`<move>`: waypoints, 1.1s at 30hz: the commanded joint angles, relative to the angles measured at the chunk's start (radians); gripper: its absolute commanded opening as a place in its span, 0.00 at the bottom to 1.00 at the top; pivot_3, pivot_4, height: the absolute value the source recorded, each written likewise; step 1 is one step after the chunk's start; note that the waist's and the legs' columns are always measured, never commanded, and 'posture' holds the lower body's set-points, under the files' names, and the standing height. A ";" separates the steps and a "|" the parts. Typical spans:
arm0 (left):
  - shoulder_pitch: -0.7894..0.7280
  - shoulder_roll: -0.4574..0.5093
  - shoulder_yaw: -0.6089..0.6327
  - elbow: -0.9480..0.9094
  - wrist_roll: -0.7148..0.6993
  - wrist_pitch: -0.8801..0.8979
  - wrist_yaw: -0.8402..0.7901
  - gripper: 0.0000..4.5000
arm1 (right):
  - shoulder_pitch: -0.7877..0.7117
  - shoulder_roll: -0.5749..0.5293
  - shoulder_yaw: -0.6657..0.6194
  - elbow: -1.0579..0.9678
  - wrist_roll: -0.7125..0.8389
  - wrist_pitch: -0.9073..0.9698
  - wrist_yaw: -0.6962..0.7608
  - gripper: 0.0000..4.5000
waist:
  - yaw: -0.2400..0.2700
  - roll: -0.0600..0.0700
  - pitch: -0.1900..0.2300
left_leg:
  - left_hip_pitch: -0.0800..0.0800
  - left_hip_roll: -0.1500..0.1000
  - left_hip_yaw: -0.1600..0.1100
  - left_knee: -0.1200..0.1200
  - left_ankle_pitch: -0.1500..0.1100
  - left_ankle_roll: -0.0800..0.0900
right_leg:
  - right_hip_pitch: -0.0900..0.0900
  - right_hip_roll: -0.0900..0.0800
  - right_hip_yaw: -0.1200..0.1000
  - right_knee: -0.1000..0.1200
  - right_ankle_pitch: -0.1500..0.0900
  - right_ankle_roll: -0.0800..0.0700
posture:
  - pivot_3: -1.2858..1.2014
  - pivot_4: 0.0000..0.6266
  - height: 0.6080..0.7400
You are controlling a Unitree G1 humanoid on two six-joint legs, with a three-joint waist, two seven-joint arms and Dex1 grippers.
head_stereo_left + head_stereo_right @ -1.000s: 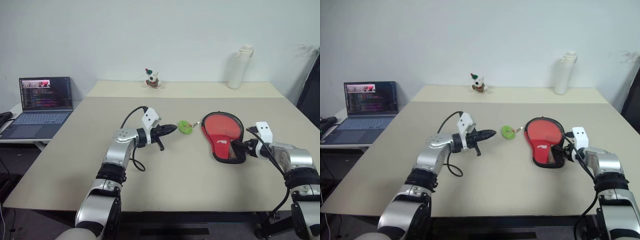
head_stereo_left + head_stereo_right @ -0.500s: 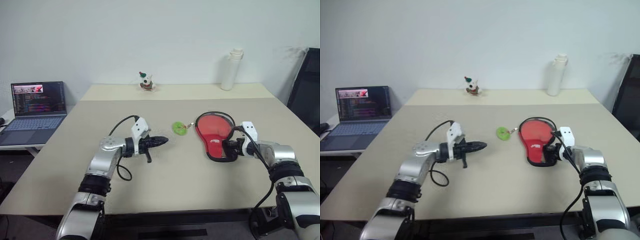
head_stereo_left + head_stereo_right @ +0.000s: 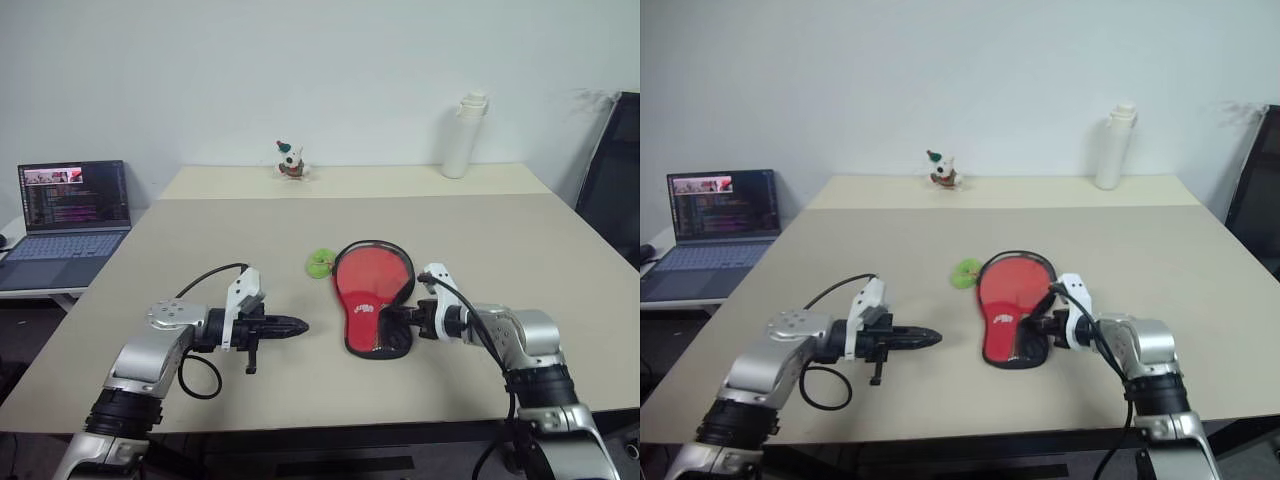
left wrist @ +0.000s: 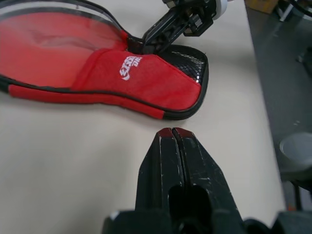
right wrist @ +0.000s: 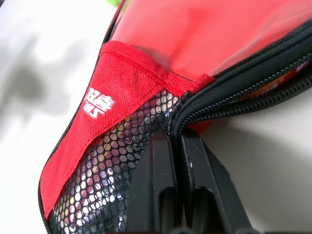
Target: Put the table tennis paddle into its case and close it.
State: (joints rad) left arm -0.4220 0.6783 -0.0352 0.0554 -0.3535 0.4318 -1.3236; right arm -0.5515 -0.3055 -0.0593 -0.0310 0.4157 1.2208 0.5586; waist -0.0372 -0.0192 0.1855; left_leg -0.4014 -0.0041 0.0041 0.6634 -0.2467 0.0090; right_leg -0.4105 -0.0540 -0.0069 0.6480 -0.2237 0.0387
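The case (image 3: 372,290) lies flat near the table's middle, red side up with a black rim, mesh pocket (image 5: 112,161) and white logo (image 4: 130,67). Its green fuzzy charm (image 3: 320,263) rests by its far left edge. My right gripper (image 3: 397,321) is shut on the case's edge at the zip (image 5: 229,97), near the narrow end. Striped colours behind the mesh and in the zip gap look like the table tennis paddle's handle; the rest of the paddle is hidden inside. My left gripper (image 3: 297,325) hovers just left of the case, shut and empty, pointing at it.
A white bottle (image 3: 462,135) and a small figurine (image 3: 290,160) stand on the far table. An open laptop (image 3: 70,215) sits on a low side table to the left. A dark chair (image 3: 612,170) is at the right edge.
My right gripper has dragged the case and its charm left towards the table's middle. My left arm has pulled back and lower, still shut. The camera has also shifted.
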 commanded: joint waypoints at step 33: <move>0.029 0.014 -0.038 -0.029 -0.036 -0.054 -0.020 0.00 | 0.348 0.095 -0.196 -0.540 0.134 0.339 -0.214 0.17 | 0.011 0.000 0.000 | 0.000 0.000 -0.002 -0.001 0.000 0.000 | 0.001 0.000 -0.002 -0.003 -0.004 0.003 | 0.52 0.24 1.00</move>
State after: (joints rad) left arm -0.3911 0.6867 -0.0843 0.0440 -0.3770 0.3906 -1.3433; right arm -0.2182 -0.1994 -0.2453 -0.5422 0.5347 1.5336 0.3477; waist -0.0262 -0.0195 0.1853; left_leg -0.4016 -0.0039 0.0022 0.6626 -0.2468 0.0090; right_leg -0.4093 -0.0537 -0.0089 0.6453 -0.2282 0.0418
